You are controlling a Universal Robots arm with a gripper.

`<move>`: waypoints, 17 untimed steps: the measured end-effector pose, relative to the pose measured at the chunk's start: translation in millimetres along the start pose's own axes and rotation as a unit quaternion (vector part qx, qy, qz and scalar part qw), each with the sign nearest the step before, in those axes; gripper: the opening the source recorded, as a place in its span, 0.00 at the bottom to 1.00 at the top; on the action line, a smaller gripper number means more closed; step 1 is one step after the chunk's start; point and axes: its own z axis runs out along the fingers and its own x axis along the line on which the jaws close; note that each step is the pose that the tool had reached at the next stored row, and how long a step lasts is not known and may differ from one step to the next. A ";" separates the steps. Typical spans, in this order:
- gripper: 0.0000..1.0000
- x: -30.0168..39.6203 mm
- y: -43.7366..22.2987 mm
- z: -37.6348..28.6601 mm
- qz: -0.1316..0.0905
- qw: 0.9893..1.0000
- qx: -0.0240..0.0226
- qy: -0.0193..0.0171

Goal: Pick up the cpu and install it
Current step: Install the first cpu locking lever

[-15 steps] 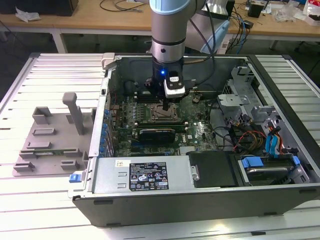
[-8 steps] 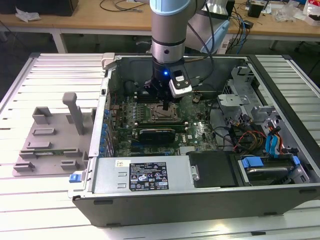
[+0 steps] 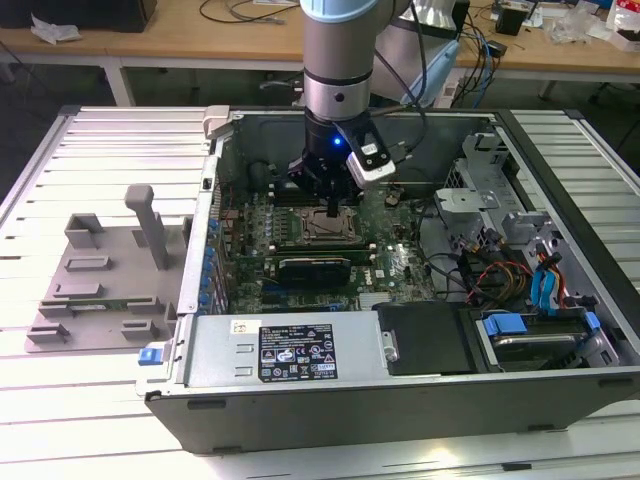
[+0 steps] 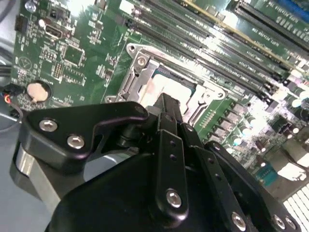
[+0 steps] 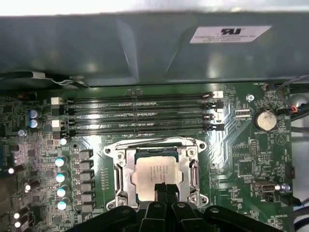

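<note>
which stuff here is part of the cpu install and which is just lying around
Part of the job:
- cpu, lying in the socket frame
- end effector, tips down at the cpu's edge
- motherboard

Just lying about:
- grey fixture tray outside the case
- empty memory slots
- coin battery
- blue-tabbed drive bay

A worktable (image 3: 90, 140) with a top of pale metal slats fills most of the exterior view. Light shines strongly on the slats near the lower edge, and the slats look almost white there. Behind it, at the top of the view, stands a long wooden desk (image 3: 180, 35) with white legs. Black cables (image 3: 240, 12) lie on this desk, and a crumpled white paper (image 3: 52, 30) is at the exterior view's left. Under the desk the space is dark.
</note>
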 end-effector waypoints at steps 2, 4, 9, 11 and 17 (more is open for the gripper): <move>0.11 -0.3 0.0 -5.0 0.000 1.000 0.000 0.000; 0.11 -0.4 0.0 -7.4 0.000 1.000 0.000 0.000; 0.11 -0.4 -0.3 -7.5 0.000 1.000 0.006 0.000; 0.11 -0.4 -0.3 -7.5 0.000 1.000 0.006 0.000; 0.11 -0.4 -0.3 -7.5 0.000 1.000 0.007 0.000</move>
